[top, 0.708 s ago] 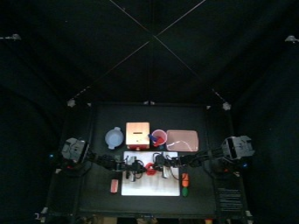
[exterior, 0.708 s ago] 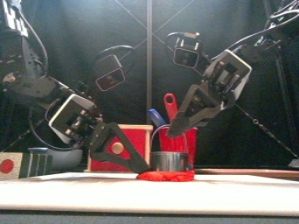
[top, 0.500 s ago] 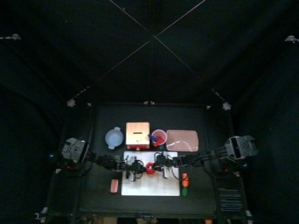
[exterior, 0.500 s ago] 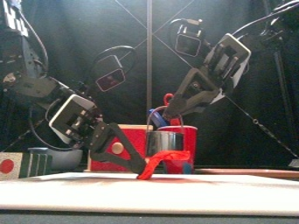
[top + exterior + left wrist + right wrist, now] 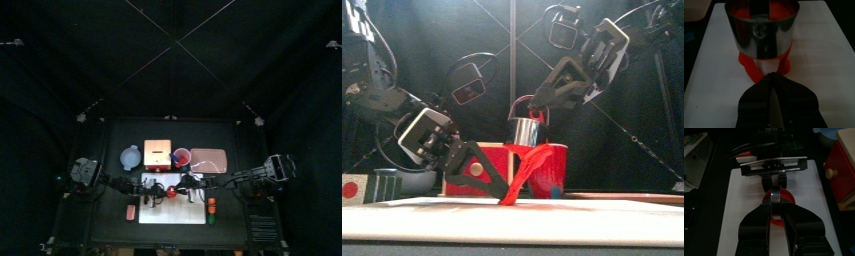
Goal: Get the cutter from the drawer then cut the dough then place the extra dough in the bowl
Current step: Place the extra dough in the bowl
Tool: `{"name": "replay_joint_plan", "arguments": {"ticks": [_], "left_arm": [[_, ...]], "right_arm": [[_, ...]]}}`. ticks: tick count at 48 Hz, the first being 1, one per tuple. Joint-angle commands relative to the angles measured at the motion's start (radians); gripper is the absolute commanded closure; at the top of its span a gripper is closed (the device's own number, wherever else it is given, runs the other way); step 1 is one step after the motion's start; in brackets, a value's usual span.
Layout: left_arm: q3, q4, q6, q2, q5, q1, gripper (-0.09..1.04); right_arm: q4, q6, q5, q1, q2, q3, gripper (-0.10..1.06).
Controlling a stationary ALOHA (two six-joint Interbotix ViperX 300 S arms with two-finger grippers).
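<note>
The right tool (image 5: 543, 106) is pressed together on the wire handle of the cutter (image 5: 527, 131), holding it in the air above the white board (image 5: 502, 215) at the front of the surface. The left tool (image 5: 501, 190) sits low over the board, jaws pressed together and pinching the edge of the red dough (image 5: 763, 67), which slants up off the board toward the cutter. A red cup (image 5: 556, 170) and the box (image 5: 496, 152) stand behind
</note>
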Motion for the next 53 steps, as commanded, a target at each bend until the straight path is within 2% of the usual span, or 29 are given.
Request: {"name": "replay_joint_plan", "arguments": {"ticks": [1,22,39,53], "left_arm": [[-0.011,-0.002,0.002,-0.009,-0.003,0.002,0.40],[-0.011,-0.002,0.003,-0.015,-0.002,0.002,0.40],[-0.008,0.011,0.009,-0.083,-0.002,0.000,0.37],[0.002,0.038,0.009,-0.118,-0.002,0.002,0.29]], "right_arm": [[0.003,0.002,-0.014,-0.009,-0.077,0.011,0.44],[0.051,0.008,-0.012,-0.025,-0.202,0.135,0.44],[0.133,0.015,0.049,-0.038,-0.202,0.259,0.44],[0.155,0.015,0.071,-0.043,-0.173,0.278,0.42]]}}
